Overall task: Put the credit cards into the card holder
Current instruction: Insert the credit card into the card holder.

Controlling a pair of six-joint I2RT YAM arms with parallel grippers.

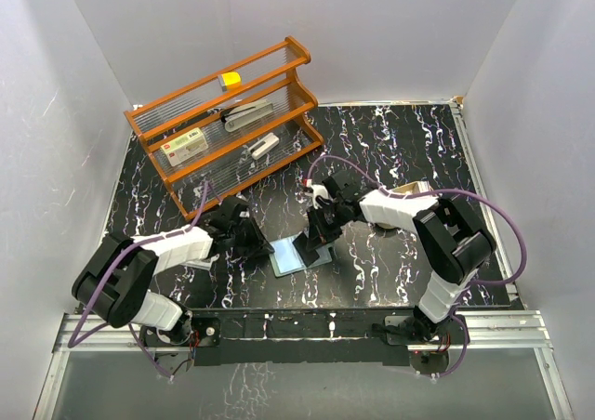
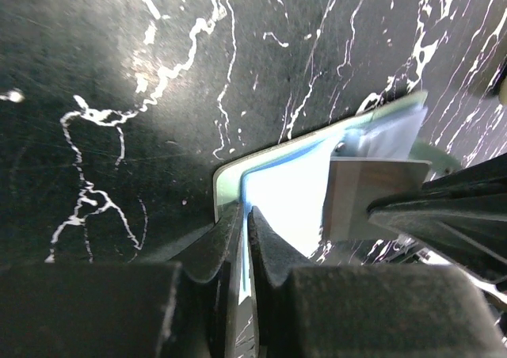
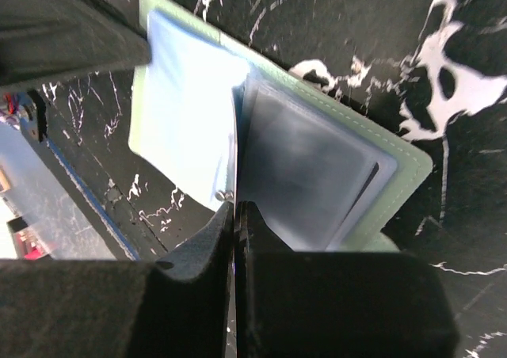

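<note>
Pinching card holder (image 1: 294,254) | left claw (image 2: 244,217) clamped | right claw (image 3: 235,209) clamped

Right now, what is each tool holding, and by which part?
The left tool pinches the open card holder by its cover's edge, the right tool a black card by its edge.

1. The table (image 1: 400,141): black with white marble-like veins, smooth, dull sheen.
2. The card holder (image 3: 408,164): pale green cover, matt and leather-like, stitched along the edge.
3. Its sleeves (image 3: 190,112): thin pale blue plastic, smooth, slightly glossy.
4. The left gripper (image 2: 244,219): fingers (image 2: 277,255) black, matt, finely grainy, like rubber or foam.
5. The rack (image 1: 297,53): orange wood, smooth, varnished.
6. The walls (image 1: 372,30): white, matt.
</note>
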